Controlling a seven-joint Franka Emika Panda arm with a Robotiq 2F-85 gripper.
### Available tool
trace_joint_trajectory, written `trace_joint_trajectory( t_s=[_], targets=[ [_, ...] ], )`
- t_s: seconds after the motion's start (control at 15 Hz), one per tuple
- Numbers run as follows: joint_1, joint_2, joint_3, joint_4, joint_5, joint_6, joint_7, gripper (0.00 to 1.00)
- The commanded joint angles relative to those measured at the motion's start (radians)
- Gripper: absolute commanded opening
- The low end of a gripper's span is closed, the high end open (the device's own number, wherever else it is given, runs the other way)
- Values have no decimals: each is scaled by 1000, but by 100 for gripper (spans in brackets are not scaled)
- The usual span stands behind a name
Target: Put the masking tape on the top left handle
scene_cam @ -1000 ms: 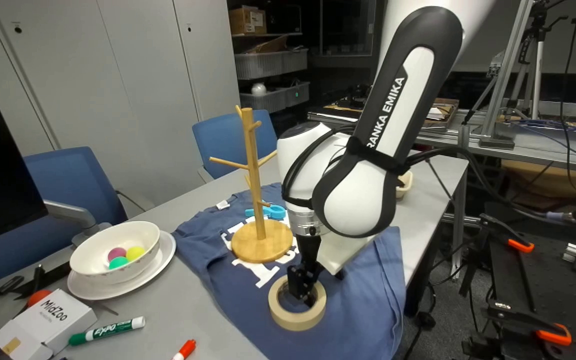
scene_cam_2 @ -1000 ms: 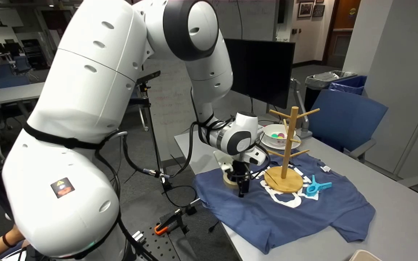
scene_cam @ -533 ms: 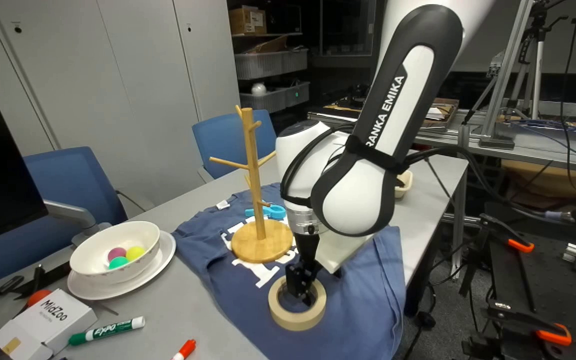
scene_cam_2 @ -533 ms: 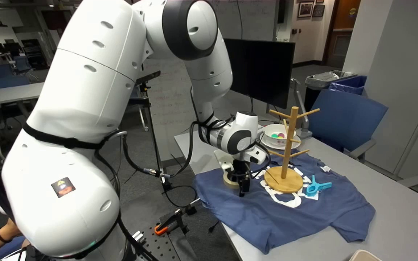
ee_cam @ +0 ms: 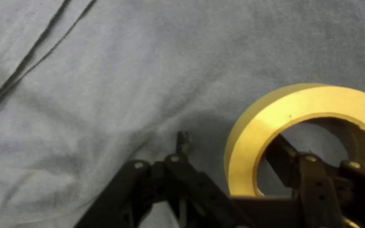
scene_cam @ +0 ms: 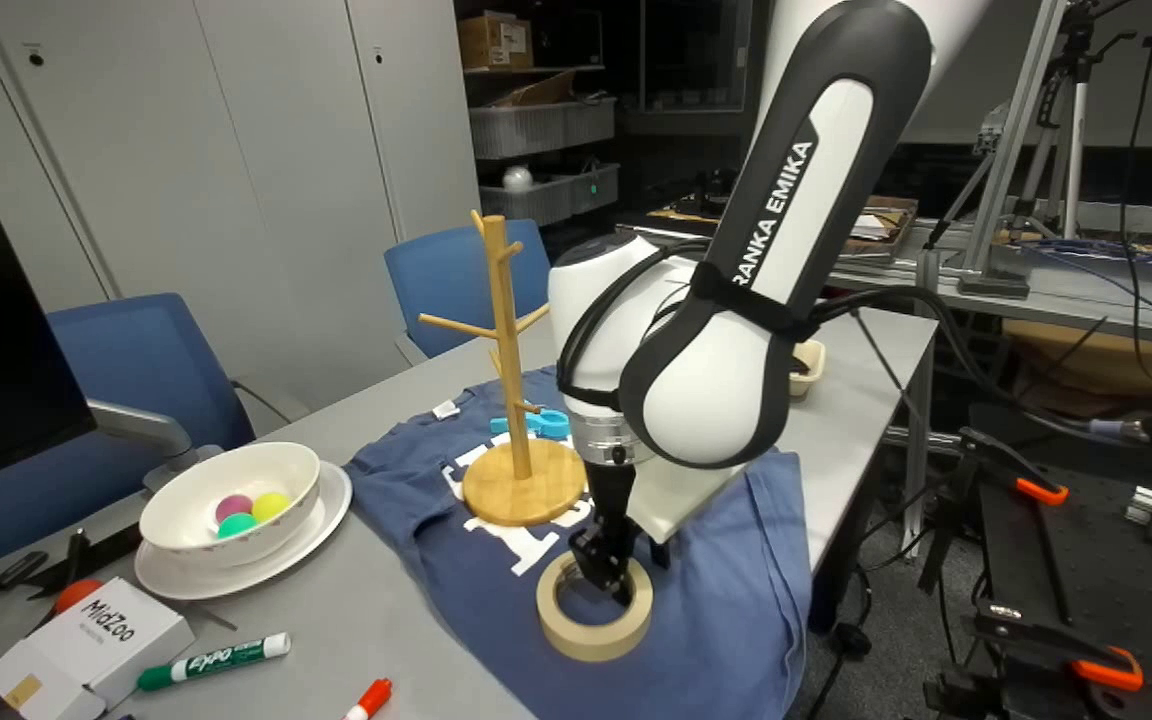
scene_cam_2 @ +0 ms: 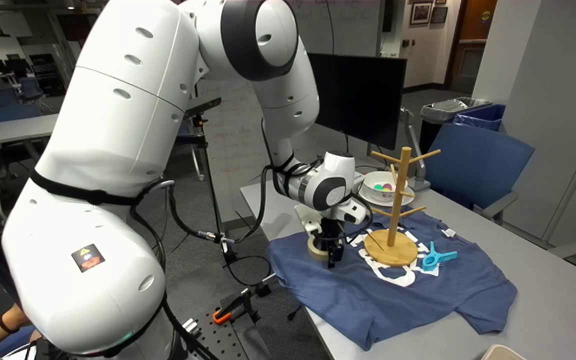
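The masking tape (scene_cam: 591, 642) lies flat on the blue shirt. It also shows in the wrist view (ee_cam: 328, 99) and, partly hidden by the gripper, in an exterior view (scene_cam_2: 317, 252). My gripper (scene_cam: 636, 575) points down over the tape's near wall, seen in the wrist view (ee_cam: 230, 142). It is open: one finger is in the tape's hollow, the other is outside the ring, with a gap showing. The wooden stand (scene_cam: 508, 350) stands upright beside the tape. The top left handle (scene_cam_2: 385, 157) juts bare from the pole's top in an exterior view.
The blue shirt (scene_cam_2: 358, 305) covers the table's middle. A cyan clip (scene_cam_2: 438, 257) lies beside the stand's base. A white bowl (scene_cam: 171, 510) with small balls sits on a plate (scene_cam: 326, 530). A box (scene_cam: 101, 635) and a green marker (scene_cam: 216, 660) lie near it.
My gripper has shifted slightly and tilted a little over the tape. The tape and the stand have not moved.
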Motion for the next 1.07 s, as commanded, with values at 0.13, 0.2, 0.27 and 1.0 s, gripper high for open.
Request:
trace_joint_trajectory(
  t_s=[0.13, 0.2, 0.27, 1.0],
  targets=[
    [25, -8, -14, 12, -3, -25, 8, 18],
    [27, -9, -15, 13, -3, -25, 8, 11],
    [30, -10, -17, 13, -4, -26, 9, 4],
    [1, -112, 7, -102, 16, 21, -27, 6]
  ],
)
